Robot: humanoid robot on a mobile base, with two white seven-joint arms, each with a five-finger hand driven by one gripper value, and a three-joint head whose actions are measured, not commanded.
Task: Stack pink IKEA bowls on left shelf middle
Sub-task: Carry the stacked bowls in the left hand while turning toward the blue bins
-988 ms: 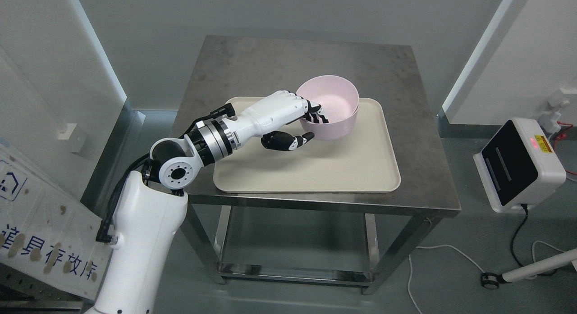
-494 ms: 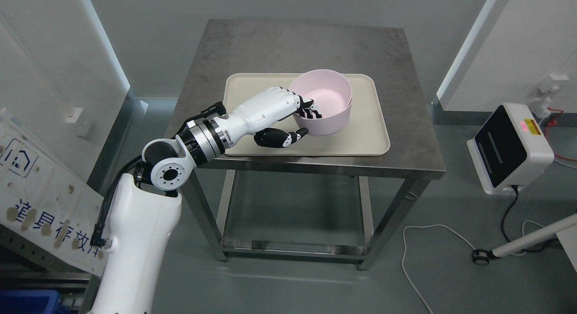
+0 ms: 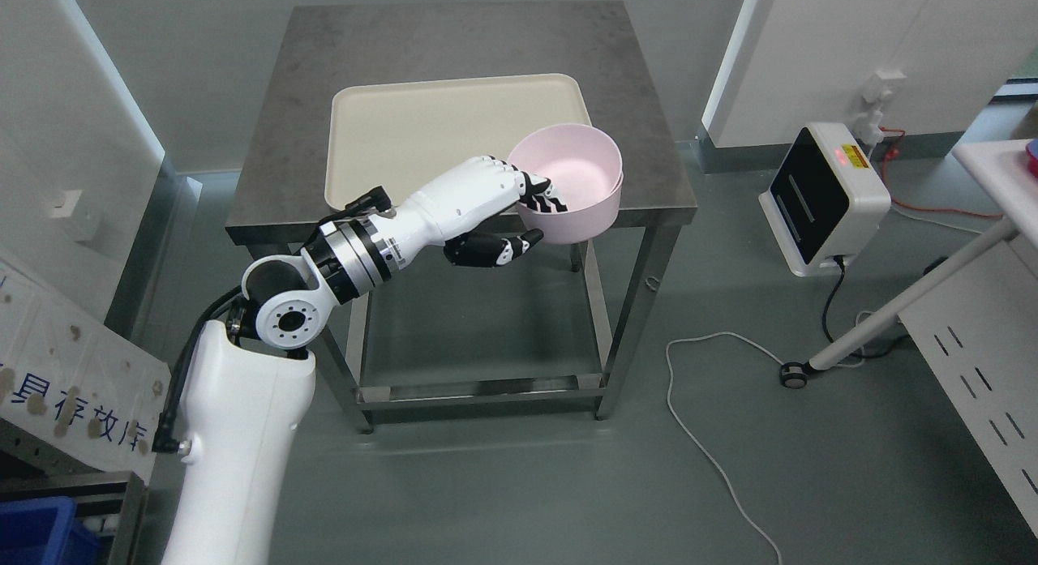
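left hand is clamped on the pink bowls: fingers hooked over the near-left rim and down inside, thumb against the outer wall from below. the double rim line on the right side reads as two bowls nested, upright, opening up. the bowls sit in front of the table's near right corner in the head view, partly past its front edge, held in the air rather than resting on anything i can see. the cream tray on the tabletop is bare, just behind and left of the bowls, not touching them as far as i can tell. the left arm comes in from lower left, forearm angled up and right across the table's front edge. right arm not visible. floor to the right: white box unit with a black face and a lit red indicator, cable running from it, plus a white cable looping across the floor. white perforated panel at far right. blue bin in the bottom left corner, sign with printed characters just above it.
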